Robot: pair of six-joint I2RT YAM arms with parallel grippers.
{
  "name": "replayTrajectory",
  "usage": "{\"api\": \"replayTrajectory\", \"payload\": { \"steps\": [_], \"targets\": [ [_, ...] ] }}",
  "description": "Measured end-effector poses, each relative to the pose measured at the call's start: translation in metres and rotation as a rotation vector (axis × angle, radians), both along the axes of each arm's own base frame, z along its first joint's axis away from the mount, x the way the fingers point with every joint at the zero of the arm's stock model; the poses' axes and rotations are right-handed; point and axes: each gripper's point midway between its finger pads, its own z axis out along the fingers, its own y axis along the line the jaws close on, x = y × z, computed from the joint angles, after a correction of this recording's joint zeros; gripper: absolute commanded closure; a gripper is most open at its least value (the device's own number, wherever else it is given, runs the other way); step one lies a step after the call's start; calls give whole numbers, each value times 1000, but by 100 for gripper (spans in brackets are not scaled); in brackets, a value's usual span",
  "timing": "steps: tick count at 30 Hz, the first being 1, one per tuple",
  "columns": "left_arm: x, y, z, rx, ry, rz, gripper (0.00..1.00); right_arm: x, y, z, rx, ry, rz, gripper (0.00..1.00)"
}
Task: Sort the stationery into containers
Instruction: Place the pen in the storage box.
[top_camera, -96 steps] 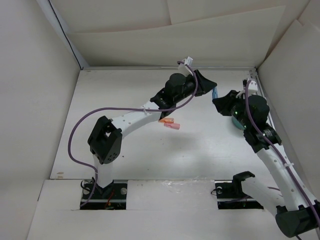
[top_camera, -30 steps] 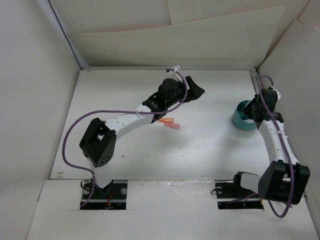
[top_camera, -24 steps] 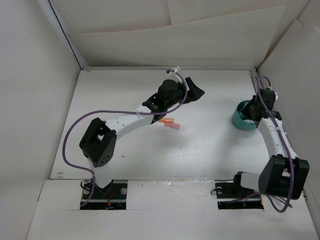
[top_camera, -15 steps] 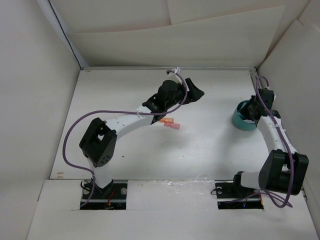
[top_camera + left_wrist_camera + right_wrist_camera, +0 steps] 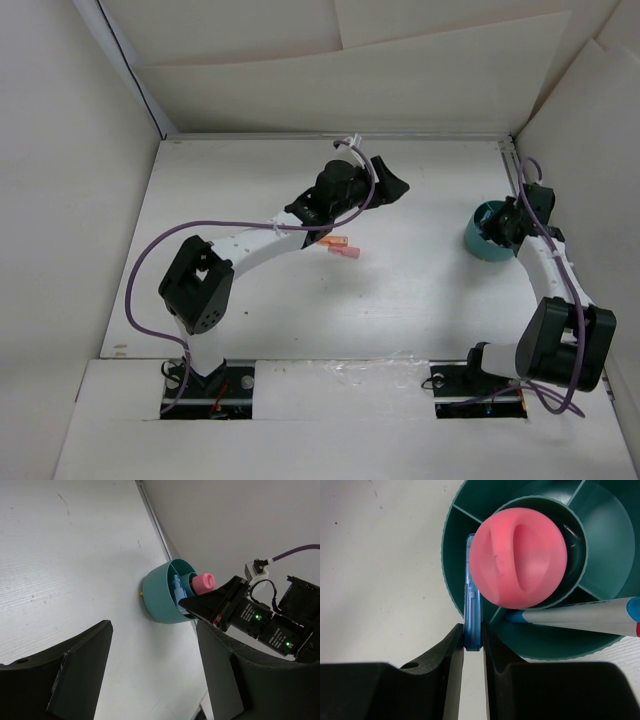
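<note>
Blue capsule (image 5: 471, 592) tight in right end effector (image 5: 472, 636), inside organizer (image 5: 451, 575); left end effector (image 5: 155, 650) open.

Teal organizer (image 5: 157, 597): pink cylinder (image 5: 518, 564) in centre, blue capsule (image 5: 472, 605) alongside.

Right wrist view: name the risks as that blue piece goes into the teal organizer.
1. The right pincer grips the blue piece inside the teal organizer; released there, it might tip but would stay inside.
2. The pink cap in the hub stands close beside it; a sideways shift could knock it.
</note>
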Motion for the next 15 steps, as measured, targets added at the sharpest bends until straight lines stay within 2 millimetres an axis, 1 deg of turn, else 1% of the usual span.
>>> {"api": "replayTrajectory", "payload": {
  "steps": [3, 6, 7, 9, 10, 11, 15],
  "targets": [
    [0, 0, 0, 0, 0, -1, 35, 0, 1, 0, 10, -3, 3, 92],
    [0, 0, -1, 1, 1, -1, 35, 0, 1, 1, 17, -5, 1, 83],
    [0, 0, -1, 2, 2, -1, 35, 0, 1, 1, 18, -5, 0, 81],
    [0, 0, -2, 2, 2, -1, 35, 0, 1, 1, 20, -7, 0, 81],
    [0, 0, -2, 2, 3, -1, 35, 0, 2, 3, 20, -11, -1, 80],
    [-1, 0, -3, 3, 4, -1, 35, 0, 2, 4, 21, -16, -2, 73],
    [-1, 1, -7, 10, 10, -1, 35, 1, 3, 15, 19, -48, -2, 71]
  ]
}}
